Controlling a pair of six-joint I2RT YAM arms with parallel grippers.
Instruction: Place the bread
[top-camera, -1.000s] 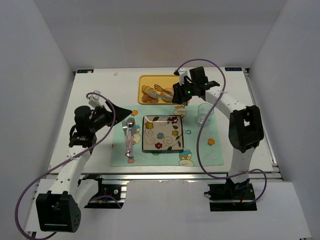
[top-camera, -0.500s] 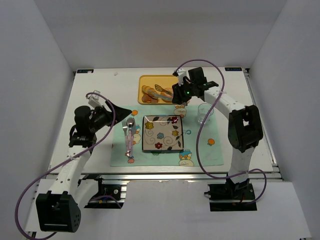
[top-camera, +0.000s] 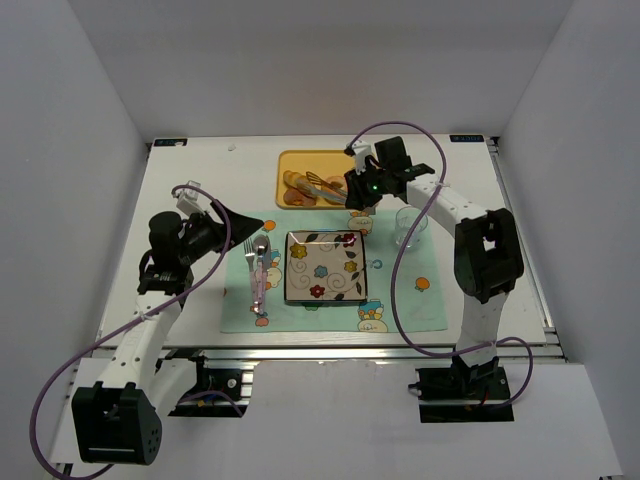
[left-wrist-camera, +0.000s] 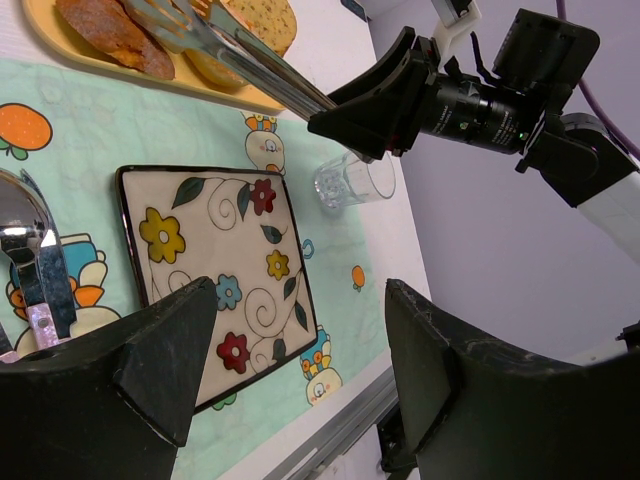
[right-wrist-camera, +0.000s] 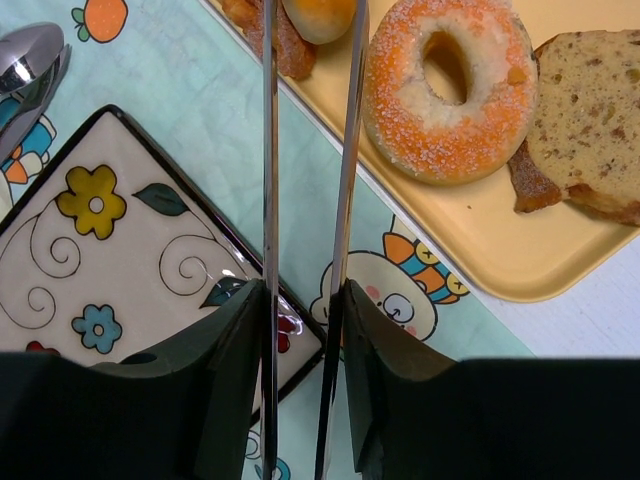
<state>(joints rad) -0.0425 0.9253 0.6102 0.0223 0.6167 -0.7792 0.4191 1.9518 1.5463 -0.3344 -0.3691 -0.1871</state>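
The bread, a golden croissant (right-wrist-camera: 316, 14), lies in the yellow tray (right-wrist-camera: 560, 270) at the top edge of the right wrist view, mostly cut off. My right gripper (right-wrist-camera: 305, 300) is shut on metal tongs (right-wrist-camera: 268, 150). The two tong arms reach over the tray rim with the croissant's end between their tips. From above, the right gripper (top-camera: 358, 190) is at the tray's (top-camera: 290, 160) right front corner. My left gripper (left-wrist-camera: 300, 310) is open and empty. It hovers left of the flowered plate (top-camera: 325, 267).
A sugared orange ring donut (right-wrist-camera: 450, 85) and a speckled bread slice (right-wrist-camera: 590, 120) lie in the tray beside the croissant. A clear glass (top-camera: 410, 225) stands right of the plate. A spoon and fork (top-camera: 260, 270) lie on the green mat left of the plate.
My right gripper has moved a little farther toward the tray, and the tongs reach deeper over the pastries. The left arm has not moved.
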